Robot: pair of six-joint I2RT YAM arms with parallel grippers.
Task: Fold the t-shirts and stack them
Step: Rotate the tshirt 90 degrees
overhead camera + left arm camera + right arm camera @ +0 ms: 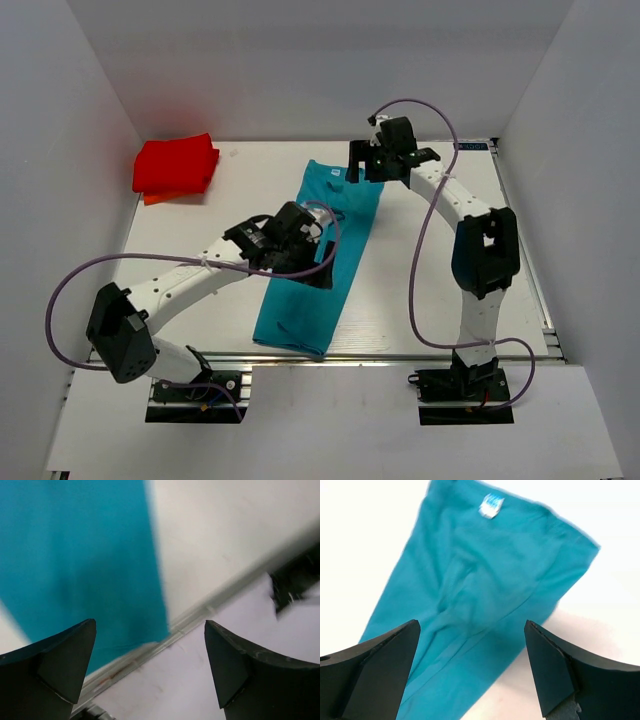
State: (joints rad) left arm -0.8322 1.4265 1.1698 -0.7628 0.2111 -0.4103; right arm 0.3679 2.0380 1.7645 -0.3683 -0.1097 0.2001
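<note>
The teal t-shirt (pixel 315 250) lies folded into a long narrow strip running from the back middle of the table to its near edge. Its white neck label (pixel 491 505) shows at the far end in the right wrist view. My left gripper (pixel 318 262) hovers open and empty over the strip's middle. In the left wrist view (pixel 150 650) the teal cloth (pixel 75 555) lies below its fingers. My right gripper (pixel 358 170) hovers open and empty over the strip's far end (pixel 470 580). The red t-shirt (pixel 176 165) lies folded at the back left.
The white table (pixel 440 290) has white walls on three sides. Its near metal edge rail (pixel 200 615) runs just past the teal shirt's near end. A purple cable (pixel 430 250) loops from each arm.
</note>
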